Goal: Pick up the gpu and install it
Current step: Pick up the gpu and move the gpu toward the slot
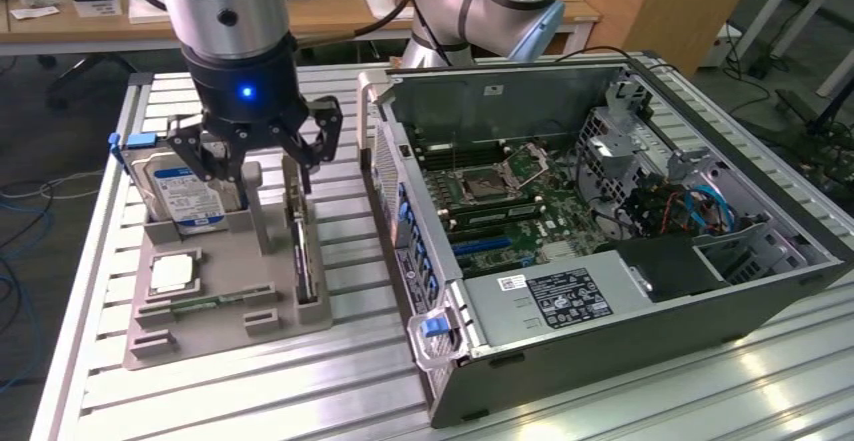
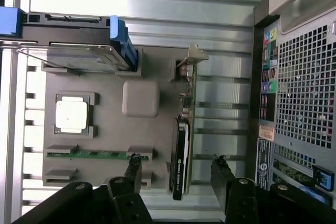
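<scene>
Now hovering with end effector (image 1: pixel 260 176) spread wide, gripping nothing, fingers either side above the gpu (image 2: pixel 181 150), stood on edge in the grey holder (image 1: pixel 227 331) on the counter (image 1: pixel 200 401), near hard drive (image 1: pixel 187 193) with blue-white label. Print on computer case (image 1: pixel 694 291) sticker (image 1: pixel 567 296) too small to read.

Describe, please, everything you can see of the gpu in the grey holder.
The gpu is a thin flat card, dark-faced, with a greyish metal bracket at one end and a black block bearing a small green mark at the other. It stands upright on its long edge, slotted into the grey holder, on the side nearest the case. Only the holder appears to touch it; the open hand hangs above, straddling it.
</scene>
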### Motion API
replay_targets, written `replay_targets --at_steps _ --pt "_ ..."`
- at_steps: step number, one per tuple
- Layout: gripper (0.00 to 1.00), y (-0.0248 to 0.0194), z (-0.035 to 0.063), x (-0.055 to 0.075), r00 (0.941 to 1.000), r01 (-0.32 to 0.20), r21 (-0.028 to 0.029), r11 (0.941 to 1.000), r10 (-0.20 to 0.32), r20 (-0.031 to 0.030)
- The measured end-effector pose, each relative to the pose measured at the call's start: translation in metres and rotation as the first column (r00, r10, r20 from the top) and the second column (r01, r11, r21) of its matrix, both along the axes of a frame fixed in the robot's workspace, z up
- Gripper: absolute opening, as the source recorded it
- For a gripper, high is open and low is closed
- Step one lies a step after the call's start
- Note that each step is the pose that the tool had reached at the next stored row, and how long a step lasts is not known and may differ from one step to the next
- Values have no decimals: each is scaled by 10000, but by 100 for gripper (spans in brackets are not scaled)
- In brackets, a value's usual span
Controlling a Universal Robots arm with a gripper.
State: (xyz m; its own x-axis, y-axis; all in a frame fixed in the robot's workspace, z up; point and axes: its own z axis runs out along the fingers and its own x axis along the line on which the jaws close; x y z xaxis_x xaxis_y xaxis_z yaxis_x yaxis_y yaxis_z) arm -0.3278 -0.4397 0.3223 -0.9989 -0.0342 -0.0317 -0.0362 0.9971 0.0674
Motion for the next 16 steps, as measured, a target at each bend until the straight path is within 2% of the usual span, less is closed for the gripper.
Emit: replay_targets --at_steps 9,16 --pt "65 -34 -20 2 10000 -1 0 10000 1 1" --pt "65 -42 -28 2 10000 -1 0 10000 1 1"
